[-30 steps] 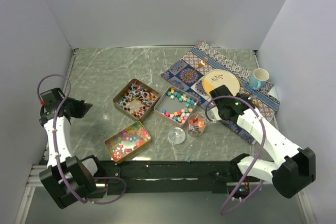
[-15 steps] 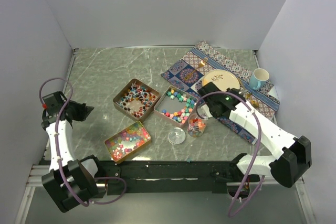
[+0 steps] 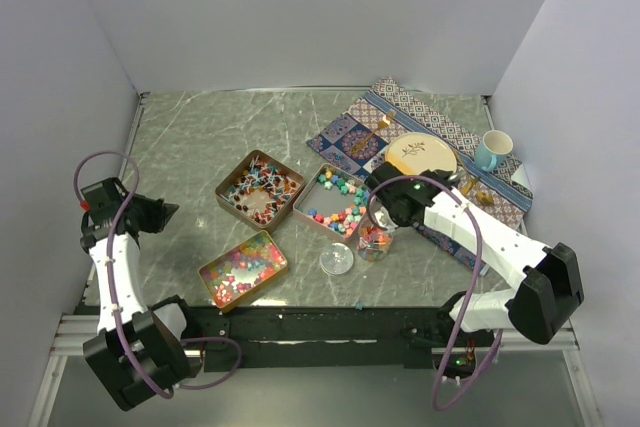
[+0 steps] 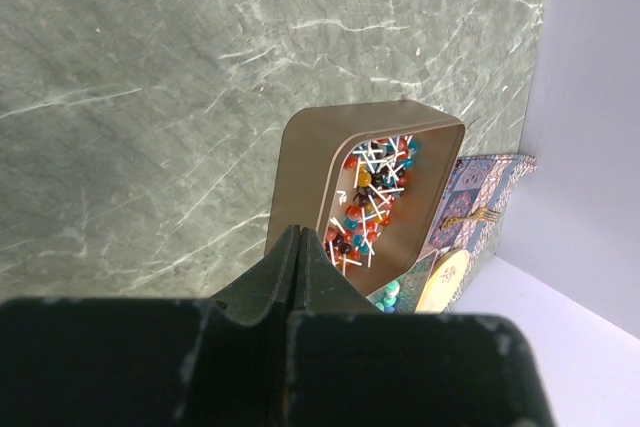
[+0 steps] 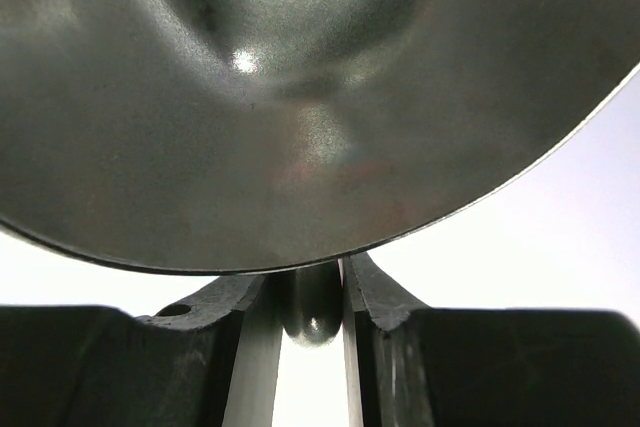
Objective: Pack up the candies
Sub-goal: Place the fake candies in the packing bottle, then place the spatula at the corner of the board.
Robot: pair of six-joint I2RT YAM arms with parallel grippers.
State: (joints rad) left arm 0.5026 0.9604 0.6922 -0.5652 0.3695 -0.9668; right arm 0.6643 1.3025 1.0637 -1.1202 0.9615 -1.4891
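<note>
Right gripper (image 5: 305, 297) clamps a spoon (image 5: 300, 97), seemingly beyond the jar (image 3: 375, 238) at its 2 o'clock; an early tilt spills candies (image 3: 340, 205). Left gripper (image 4: 292, 257) is closed, empty.

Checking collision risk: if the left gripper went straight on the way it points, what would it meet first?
Probably the copper-coloured rectangular metal tin of stick sweets, at its near wall; the shut left gripper aims there, though height is unclear.
</note>
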